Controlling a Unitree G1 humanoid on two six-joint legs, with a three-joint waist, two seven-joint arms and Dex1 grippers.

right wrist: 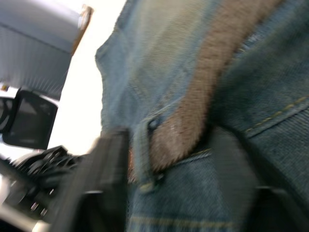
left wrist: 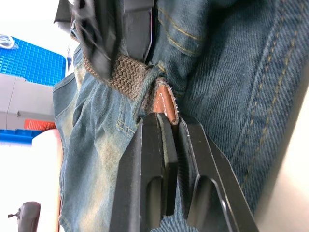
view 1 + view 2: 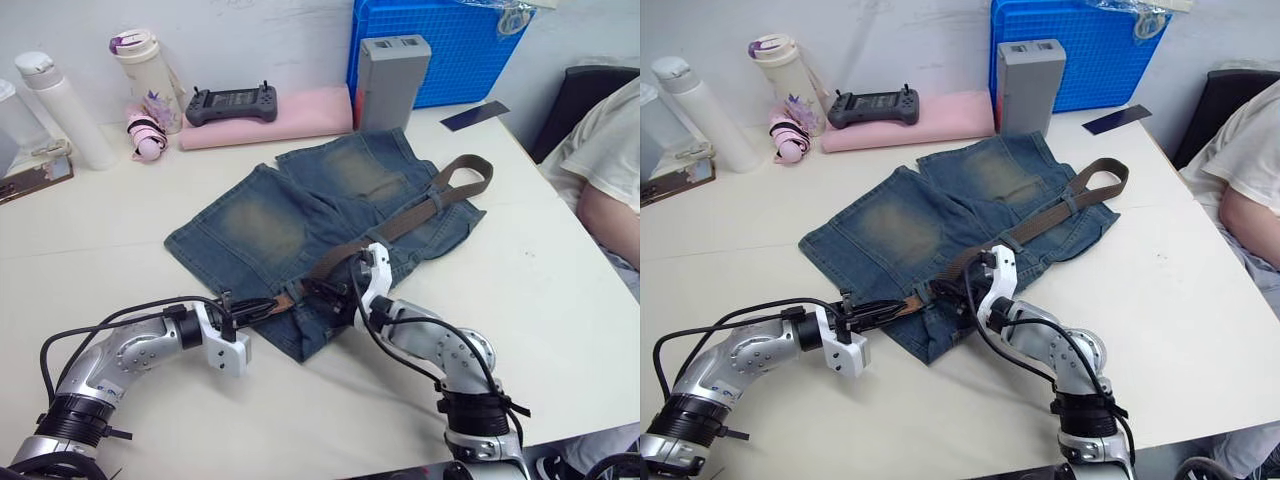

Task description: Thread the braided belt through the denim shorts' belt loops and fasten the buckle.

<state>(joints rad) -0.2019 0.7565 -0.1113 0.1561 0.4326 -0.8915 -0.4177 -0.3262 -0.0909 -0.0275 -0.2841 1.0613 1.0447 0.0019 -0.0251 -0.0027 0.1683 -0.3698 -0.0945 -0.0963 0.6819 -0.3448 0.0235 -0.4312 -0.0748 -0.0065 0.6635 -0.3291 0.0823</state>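
Observation:
The denim shorts (image 3: 260,225) lie flat on the white table (image 3: 560,300), waistband toward my arms. The braided belt (image 3: 440,200) runs along the waistband and curls back at the far right end. My left gripper (image 3: 262,308) is shut on the belt's brown leather tip (image 2: 165,102) at the near corner of the shorts. Just right of it, my right gripper (image 3: 325,290) stands open over the waistband. Its fingers (image 1: 108,164) straddle the belt and a belt loop (image 1: 143,150). The buckle is hidden.
A blue crate (image 3: 440,50) and a grey box (image 3: 390,80) stand behind the shorts. At the back left are a pink pad (image 3: 290,120) bearing a black controller (image 3: 232,104), and bottles (image 3: 60,110). A person's arm (image 3: 605,210) rests at the right edge.

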